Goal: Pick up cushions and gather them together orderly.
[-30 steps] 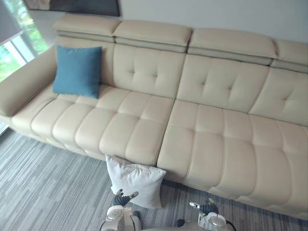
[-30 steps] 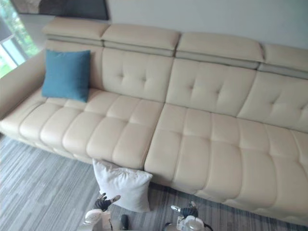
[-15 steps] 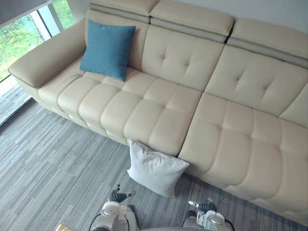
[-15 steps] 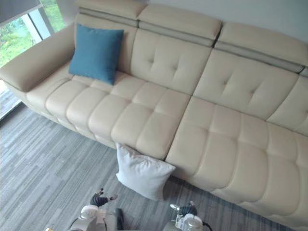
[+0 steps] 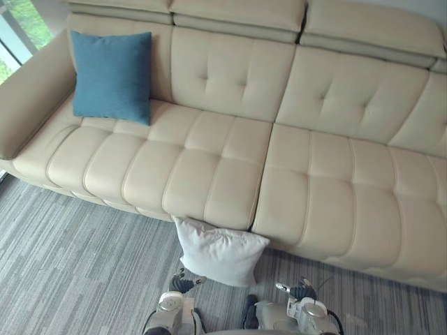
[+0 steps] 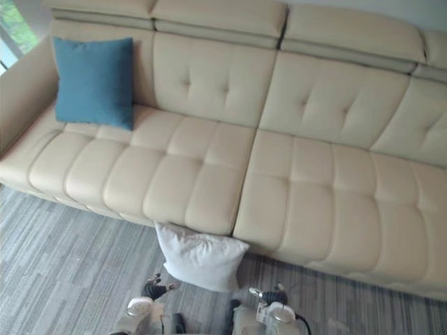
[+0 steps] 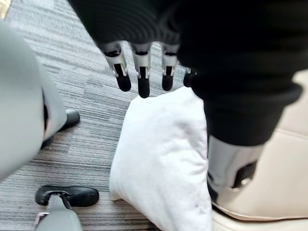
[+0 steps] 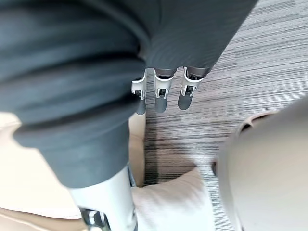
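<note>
Currently, eye views: the camera has shifted and the cushions have not. The white cushion [image 5: 220, 251] stands on the floor [image 5: 70, 265] against the sofa [image 5: 314, 188] front edge, and the blue cushion [image 5: 112, 75] sits at its left back corner.
Left wrist view: left hand [image 7: 143, 84] straight-fingered, empty, above the white cushion.
Right wrist view: right hand [image 8: 160, 98] relaxed, empty.
Pickup is pending.

No legible text or labels anywhere.

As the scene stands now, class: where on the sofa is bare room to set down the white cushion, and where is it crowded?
Free: the seat pads right of the blue cushion, bordered by the backrest and their front edge. Crowded: the corner by the left armrest, where the blue cushion leans.
</note>
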You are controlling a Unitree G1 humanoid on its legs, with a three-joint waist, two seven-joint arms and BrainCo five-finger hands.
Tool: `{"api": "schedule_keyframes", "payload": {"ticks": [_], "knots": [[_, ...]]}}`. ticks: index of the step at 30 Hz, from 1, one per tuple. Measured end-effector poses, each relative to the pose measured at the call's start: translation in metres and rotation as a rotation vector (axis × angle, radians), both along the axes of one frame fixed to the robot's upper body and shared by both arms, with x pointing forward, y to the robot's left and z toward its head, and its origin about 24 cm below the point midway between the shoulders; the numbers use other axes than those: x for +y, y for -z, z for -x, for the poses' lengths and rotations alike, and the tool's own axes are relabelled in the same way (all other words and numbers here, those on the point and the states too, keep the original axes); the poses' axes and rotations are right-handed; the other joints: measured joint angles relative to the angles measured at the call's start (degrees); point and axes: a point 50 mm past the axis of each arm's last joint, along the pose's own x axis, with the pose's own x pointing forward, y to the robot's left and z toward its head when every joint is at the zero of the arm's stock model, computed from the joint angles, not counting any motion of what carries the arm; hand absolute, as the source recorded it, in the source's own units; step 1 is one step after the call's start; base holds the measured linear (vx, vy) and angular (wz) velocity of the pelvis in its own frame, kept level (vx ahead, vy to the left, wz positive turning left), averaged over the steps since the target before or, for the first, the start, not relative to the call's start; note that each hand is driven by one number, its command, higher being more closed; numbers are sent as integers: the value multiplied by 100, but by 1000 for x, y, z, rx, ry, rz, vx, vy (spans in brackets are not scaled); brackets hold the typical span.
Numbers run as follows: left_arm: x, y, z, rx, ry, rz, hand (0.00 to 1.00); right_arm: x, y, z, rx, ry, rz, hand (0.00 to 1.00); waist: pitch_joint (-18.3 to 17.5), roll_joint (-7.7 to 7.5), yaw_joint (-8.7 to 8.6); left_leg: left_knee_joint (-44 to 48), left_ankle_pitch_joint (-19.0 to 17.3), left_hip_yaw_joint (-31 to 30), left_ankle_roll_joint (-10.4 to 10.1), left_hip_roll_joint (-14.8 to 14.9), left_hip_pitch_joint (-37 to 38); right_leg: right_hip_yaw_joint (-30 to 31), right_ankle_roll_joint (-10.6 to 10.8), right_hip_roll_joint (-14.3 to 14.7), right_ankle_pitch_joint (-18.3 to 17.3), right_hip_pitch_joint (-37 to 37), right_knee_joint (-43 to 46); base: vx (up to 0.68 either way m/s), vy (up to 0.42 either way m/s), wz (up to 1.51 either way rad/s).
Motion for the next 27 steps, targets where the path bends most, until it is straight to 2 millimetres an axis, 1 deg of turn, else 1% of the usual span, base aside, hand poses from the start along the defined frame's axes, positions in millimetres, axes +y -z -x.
{"api": "schedule_keyframes", "payload": {"ticks": [1, 2, 3, 4, 5, 6, 7, 8, 10, 13, 14, 18, 20, 21, 23, 24, 27], "knots": [[0, -2, -2, -12, -6, 1, 0, 0, -1, -2, -7, 3, -3, 0, 22, 27, 83, 366, -216, -40, 13, 99, -276, 120, -6, 0, -4, 73, -5, 156, 133, -47], [1, -3, -3, -20, -8, 1, 0, 2, -1, -3, -13, 10, -10, 0, 27, 55, 107, 348, -289, -90, -23, 115, -433, 211, -5, -13, -4, 101, 5, 137, 164, -64], [1, -4, -4, -26, -10, 0, 0, 4, -1, -5, -17, 10, -16, 0, 33, 102, 115, -42, -293, -211, -33, 120, -584, 304, 16, -29, -15, 119, 25, 133, 193, -70], [0, -3, -4, -25, -11, 1, 0, 5, -3, -6, -27, 8, -18, 0, 51, 150, 135, -703, -123, -363, 67, 106, -570, 424, 110, -32, -71, 126, 104, 158, 270, -69], [-1, -3, -2, -20, -12, 5, 0, 4, -5, -8, -43, 11, -14, 0, 12, 239, 140, -1338, 453, -562, 69, 47, -552, 478, 305, 7, -192, 106, 187, 120, 250, -59], [-3, -2, -3, -18, -8, 8, 0, 3, -6, -10, -54, 13, -12, 0, -21, 215, 162, -1537, 295, -883, -248, -108, -454, 649, 514, -39, -382, -37, 293, 90, 226, -27], [-1, -4, -6, -26, -6, 3, 0, 6, -6, -8, -52, 15, -19, 0, -8, 94, 128, -1632, 311, -903, -237, -234, -453, 702, 515, -144, -384, -98, 301, 49, 156, -5], [-1, -5, -7, -34, -2, -1, 0, 10, -6, -9, -51, 6, -28, 0, -9, -25, 134, -1732, 315, -921, -231, -391, -462, 736, 532, -264, -376, -142, 261, 65, 163, 14], [1, -4, -6, -30, 0, -5, 0, 14, -5, -6, -42, 1, -35, 0, -30, -61, 159, -1731, 311, -899, -226, -491, -458, 763, 558, -355, -346, -93, 173, 59, 148, 7], [5, -3, -3, -21, -3, -17, 0, 18, -6, -12, -57, -7, -44, 0, -51, -55, 202, -1906, 340, -784, -171, -552, -308, 905, 621, -399, -309, -66, 73, 4, 64, -17], [5, -2, -1, -16, -3, -17, 0, 19, -6, -11, -53, -6, -45, 0, -59, -43, 195, -2006, 370, -762, -135, -572, -226, 922, 661, -399, -287, -27, 23, -17, -12, -18], [5, 1, 4, 5, -6, -15, 0, 16, -2, -1, -28, 6, -39, 0, -140, -56, 195, -2435, 570, -668, -185, -582, 48, 988, 664, -396, -269, 3, -22, -19, -49, -13], [5, 3, 8, 23, -9, -14, 0, 16, -2, 1, -21, 11, -37, 0, -248, -45, 186, -2577, 649, -658, -202, -580, 84, 985, 658, -377, -226, -1, -85, -11, -55, -6], [5, 4, 9, 26, -13, -11, 0, 14, 1, 5, -2, 14, -35, 0, -275, -45, 190, -2676, 698, -657, -202, -579, 160, 980, 649, -362, -163, 61, -146, 4, -38, 1], [4, 5, 10, 31, -27, -3, 0, 10, 2, 8, 12, 14, -23, 0, -309, -48, 198, -2762, 732, -664, -196, -585, 266, 958, 658, -345, -84, 192, -261, 0, 0, 0], [5, 5, 12, 35, -48, -3, 0, 9, 3, 10, 17, 17, -21, 0, -364, -56, 201, -2765, 733, -662, -195, -590, 254, 958, 659, -347, -67, 192, -293, 0, 0, 0], [9, 5, 12, 33, -107, 1, 0, 9, 3, 10, 19, 28, -24, 0, -364, -80, 212, -2718, 735, -661, -185, -588, 213, 964, 657, -349, -38, 173, -281, -28, 13, 1]]}}
